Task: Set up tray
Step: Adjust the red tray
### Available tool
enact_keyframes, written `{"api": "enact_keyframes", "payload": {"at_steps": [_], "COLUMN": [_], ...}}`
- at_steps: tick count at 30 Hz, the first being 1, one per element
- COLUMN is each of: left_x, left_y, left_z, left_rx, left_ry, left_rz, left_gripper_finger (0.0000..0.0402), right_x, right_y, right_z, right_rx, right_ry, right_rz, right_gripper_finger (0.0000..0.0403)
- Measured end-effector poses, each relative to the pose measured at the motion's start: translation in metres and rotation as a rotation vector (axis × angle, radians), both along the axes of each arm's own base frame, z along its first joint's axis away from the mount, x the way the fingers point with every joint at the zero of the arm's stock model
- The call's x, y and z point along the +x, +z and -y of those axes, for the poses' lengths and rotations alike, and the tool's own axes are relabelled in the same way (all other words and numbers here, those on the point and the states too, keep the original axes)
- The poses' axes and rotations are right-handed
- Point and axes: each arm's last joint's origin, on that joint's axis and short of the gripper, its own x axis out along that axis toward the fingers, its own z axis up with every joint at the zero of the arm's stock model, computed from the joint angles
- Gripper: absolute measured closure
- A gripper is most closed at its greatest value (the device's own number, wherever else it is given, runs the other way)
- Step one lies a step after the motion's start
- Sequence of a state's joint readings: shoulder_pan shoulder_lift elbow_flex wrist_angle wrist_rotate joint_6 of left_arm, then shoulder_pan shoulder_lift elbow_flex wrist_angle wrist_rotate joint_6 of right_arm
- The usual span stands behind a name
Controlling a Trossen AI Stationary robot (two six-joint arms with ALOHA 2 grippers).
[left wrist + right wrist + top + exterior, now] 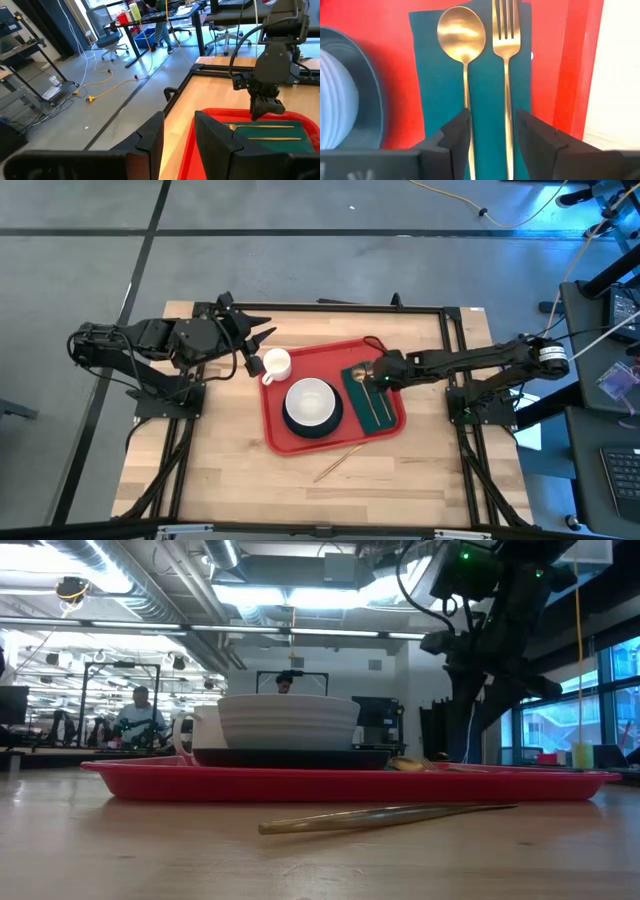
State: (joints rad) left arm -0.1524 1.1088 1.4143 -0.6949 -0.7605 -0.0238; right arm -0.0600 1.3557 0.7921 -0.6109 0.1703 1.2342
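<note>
The red tray (pixel 330 442) lies mid-table and carries a white bowl (pixel 311 402) on a dark plate (pixel 300 427). A white mug (pixel 275 364) stands at its far left corner. A dark green napkin (pixel 372 408) lies flat on the tray's right side, with a gold spoon (pixel 461 31) and a gold fork (pixel 505 30) side by side on it. My right gripper (pixel 492 131) hangs open just above their handles, one finger on either side of the pair, touching nothing. My left gripper (pixel 258 348) is open by the mug, held above the table.
A long gold utensil (pixel 335 463) lies on the bare wood near the tray's near edge and shows in front of the tray in the low view (pixel 380 817). Black frame rails (pixel 350 307) border the table. People and desks show in the room behind.
</note>
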Motion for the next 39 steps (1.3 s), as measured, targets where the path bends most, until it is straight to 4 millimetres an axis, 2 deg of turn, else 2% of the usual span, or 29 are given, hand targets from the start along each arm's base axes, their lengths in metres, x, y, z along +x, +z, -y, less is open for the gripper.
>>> {"api": "enact_keyframes", "payload": {"at_steps": [9, 16, 25, 31, 39], "left_x": [0.000, 0.000, -0.001, -0.003, -0.004], "left_y": [-0.001, -0.001, -0.001, -0.007, -0.014], "left_z": [0.000, 0.000, 0.000, 0.000, 0.000], "left_rx": [-0.014, -0.013, -0.016, -0.079, -0.155], "left_ry": [0.005, 0.005, 0.004, 0.007, 0.047], "left_rz": [0.004, 0.004, 0.000, -0.022, -0.035], "left_gripper_finger": [0.0300, 0.0300, 0.0300, 0.0300, 0.0300], "right_x": [0.004, 0.012, 0.012, 0.001, -0.024], "right_y": [-0.011, -0.011, -0.027, -0.024, -0.024], "right_z": [-0.013, -0.039, -0.052, -0.051, -0.042], "right_rx": [0.015, 0.049, -0.087, -0.064, -0.063], "right_ry": [0.097, 0.291, 0.487, 0.431, 0.202], "right_rz": [-0.063, 0.005, -0.124, -0.195, -0.418], "right_gripper_finger": [0.0307, 0.0343, 0.0398, 0.0400, 0.0399]}}
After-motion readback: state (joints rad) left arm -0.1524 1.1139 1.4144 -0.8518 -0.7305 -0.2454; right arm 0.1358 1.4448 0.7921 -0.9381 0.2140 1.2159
